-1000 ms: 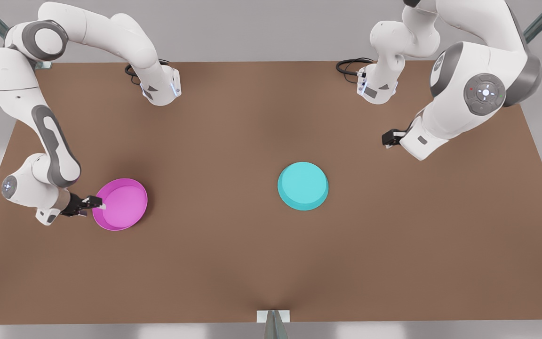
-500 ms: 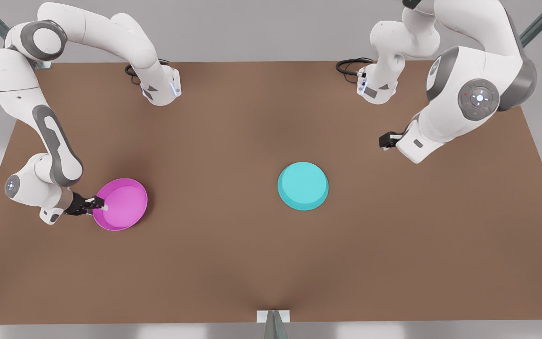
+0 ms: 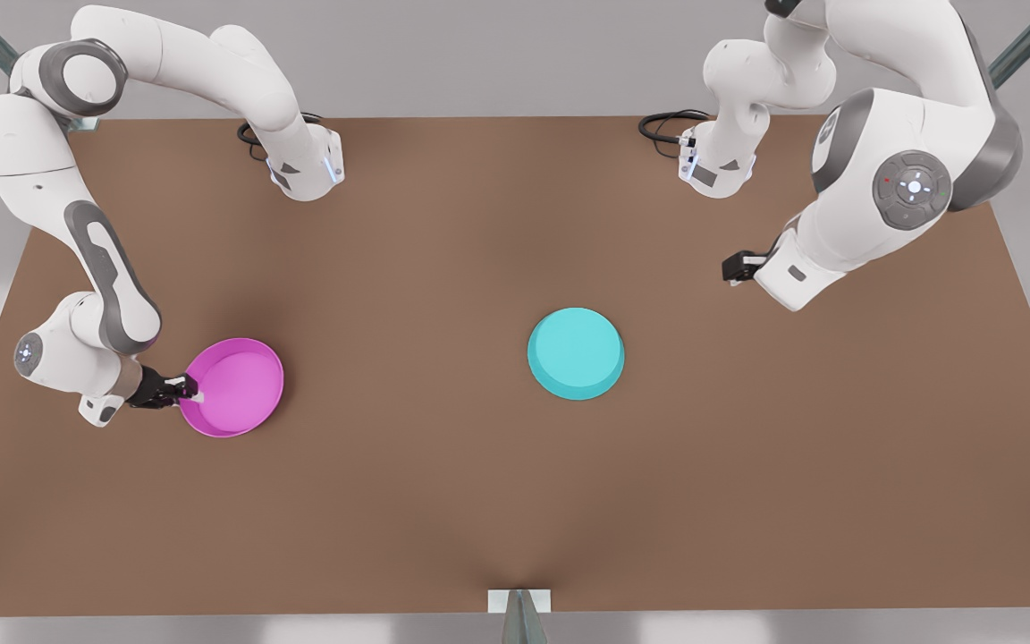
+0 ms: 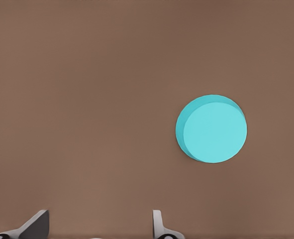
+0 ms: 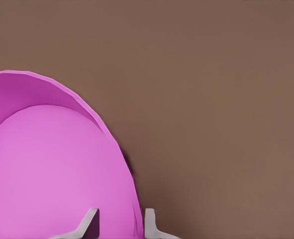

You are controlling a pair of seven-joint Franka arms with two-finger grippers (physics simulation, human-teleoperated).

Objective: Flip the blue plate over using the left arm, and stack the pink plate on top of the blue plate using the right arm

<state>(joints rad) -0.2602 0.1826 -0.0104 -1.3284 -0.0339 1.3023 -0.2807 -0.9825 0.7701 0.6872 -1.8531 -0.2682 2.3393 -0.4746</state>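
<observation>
Our right gripper [image 3: 186, 391] pinched the rim of the round shallow magenta-pink plastic plate [image 3: 238, 386] at the brown counter's [image 3: 443, 501] front-view left; our left gripper [image 3: 733, 266], spread, waited apart from the overturned round turquoise plastic plate [image 3: 576, 352] mid-counter; we judged both plates light, stiff, best held by the rim.

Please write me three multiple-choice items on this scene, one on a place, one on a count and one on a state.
1. Where is the right gripper?
A. at the pink plate's rim
B. above the blue plate
C. by the arm bases

2. How many plates lie on the table?
A. one
B. two
C. three

3. How does the blue plate lie?
A. base up
B. hollow up
C. on edge

Answers: 1 A, its fingers straddle the rim of the pink plate. 2 B, one pink, one blue. 3 A, its flat base faces up, while the left gripper waits apart, open.
</observation>
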